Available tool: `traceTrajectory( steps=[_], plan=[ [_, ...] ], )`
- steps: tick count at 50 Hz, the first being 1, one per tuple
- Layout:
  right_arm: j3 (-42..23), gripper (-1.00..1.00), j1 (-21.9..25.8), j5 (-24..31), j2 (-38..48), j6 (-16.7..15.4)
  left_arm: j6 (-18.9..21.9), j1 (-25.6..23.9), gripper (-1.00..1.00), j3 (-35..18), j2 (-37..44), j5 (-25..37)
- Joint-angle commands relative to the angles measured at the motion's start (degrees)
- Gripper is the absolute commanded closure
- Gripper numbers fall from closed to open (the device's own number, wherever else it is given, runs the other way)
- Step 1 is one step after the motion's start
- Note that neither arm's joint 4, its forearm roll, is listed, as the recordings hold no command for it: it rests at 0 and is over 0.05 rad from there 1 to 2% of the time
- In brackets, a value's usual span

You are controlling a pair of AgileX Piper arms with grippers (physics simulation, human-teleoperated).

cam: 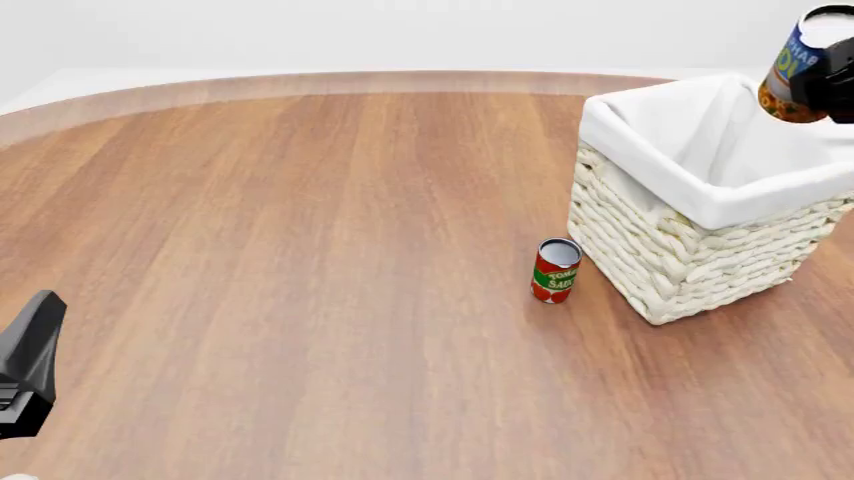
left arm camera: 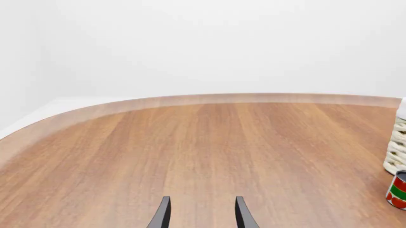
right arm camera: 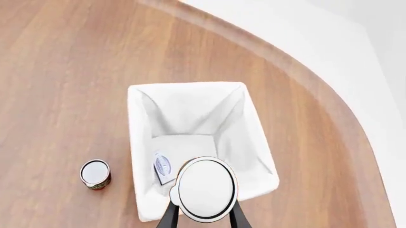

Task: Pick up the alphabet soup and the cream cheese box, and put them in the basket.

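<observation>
My right gripper [cam: 821, 72] is shut on the alphabet soup [cam: 798, 62], a blue-labelled can with an orange band, held in the air above the far right corner of the basket [cam: 694, 200]. From the right wrist camera, the can's white top [right arm camera: 205, 189] sits between the fingers, over the basket's white liner [right arm camera: 142, 142]. The cream cheese box [right arm camera: 162, 167] lies flat on the basket floor, close to one wall. My left gripper [left arm camera: 201, 214] is open and holds nothing, low at the near left [cam: 30, 362], far from the basket.
A red and green tomato sauce can [cam: 555, 270] stands upright on the wooden table just left of the basket, also seen as the tomato sauce can [right arm camera: 96, 174] from above. The table's curved far edge [cam: 334, 82] runs behind.
</observation>
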Motion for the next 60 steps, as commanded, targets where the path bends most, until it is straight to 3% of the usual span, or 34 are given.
traceTrajectory(
  steps=[1,8,38,60],
  plan=[
    [-1.23,1.00,0.29,-3.38,4.20,-0.48,0.00,0.00,-1.00,0.00,0.00,0.00],
    [-0.93,1.00,0.14,-5.41,6.20,-1.75,0.00,0.00,-1.00,0.00,0.00,0.00],
    [-1.81,1.00,0.35,-7.31,8.67,-0.38,0.00,0.00,-1.00,0.00,0.00,0.00],
    [-1.16,1.00,-1.18,-10.63,13.76,-2.21,0.00,0.00,-1.00,0.00,0.00,0.00]
  ],
)
